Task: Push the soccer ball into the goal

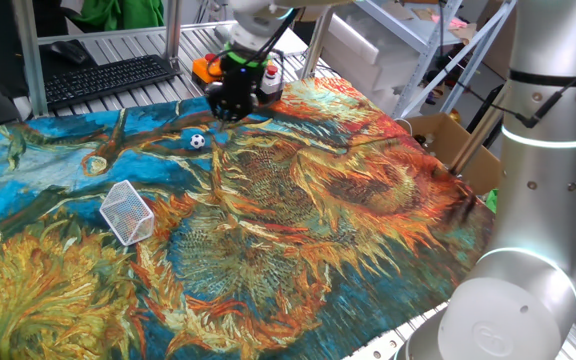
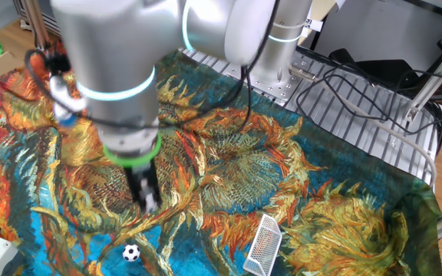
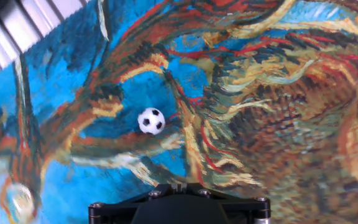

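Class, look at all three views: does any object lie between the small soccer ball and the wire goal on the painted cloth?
Nothing visible does. Only bare sunflower-print cloth lies between the tiny black-and-white soccer ball and the white wire-mesh goal. The black end effector hangs on the ball's other side.

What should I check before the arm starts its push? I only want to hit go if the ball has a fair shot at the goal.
1. Soccer ball free on the cloth, nothing touching it: ok.
2. Goal in view, apart from the ball: ok.
3. Goal opening turned toward the ball: cannot tell; the cage looks tipped at an angle.
4. Cloth between ball and goal free of objects: ok, though it looks wrinkled.
5. Pincer on the side of the ball away from the goal: ok; it hangs just beyond the ball, not touching.
6. Pincer fingers shut for a flat push: ok; they are closed together.
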`<state>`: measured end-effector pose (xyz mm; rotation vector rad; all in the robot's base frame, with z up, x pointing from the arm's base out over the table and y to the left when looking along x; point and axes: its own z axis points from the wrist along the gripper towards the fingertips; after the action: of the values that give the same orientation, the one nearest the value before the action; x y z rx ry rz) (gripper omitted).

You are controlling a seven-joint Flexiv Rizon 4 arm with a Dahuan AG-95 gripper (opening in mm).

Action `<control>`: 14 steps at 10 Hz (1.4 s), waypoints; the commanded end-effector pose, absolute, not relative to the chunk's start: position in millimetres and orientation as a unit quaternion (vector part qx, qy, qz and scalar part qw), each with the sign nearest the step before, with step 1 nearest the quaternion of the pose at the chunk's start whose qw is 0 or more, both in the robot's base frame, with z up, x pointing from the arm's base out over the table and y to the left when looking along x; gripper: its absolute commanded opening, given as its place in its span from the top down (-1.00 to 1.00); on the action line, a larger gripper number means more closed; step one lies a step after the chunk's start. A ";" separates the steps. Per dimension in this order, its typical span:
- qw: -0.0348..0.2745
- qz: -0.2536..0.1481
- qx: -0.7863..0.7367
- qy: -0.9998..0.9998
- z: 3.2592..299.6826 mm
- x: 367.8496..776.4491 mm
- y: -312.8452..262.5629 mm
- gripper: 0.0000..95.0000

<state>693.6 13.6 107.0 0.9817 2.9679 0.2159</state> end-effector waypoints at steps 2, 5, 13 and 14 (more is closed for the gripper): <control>0.007 0.065 0.321 0.945 93.2 733.6 17.0 1.00; 0.011 0.066 0.320 0.945 82.7 756.9 14.7 1.00; 0.023 0.067 0.311 0.948 58.3 792.7 11.2 1.00; 0.024 0.068 0.306 0.949 55.1 793.8 10.1 1.00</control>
<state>793.5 10.2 53.2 0.9400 2.9398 0.2109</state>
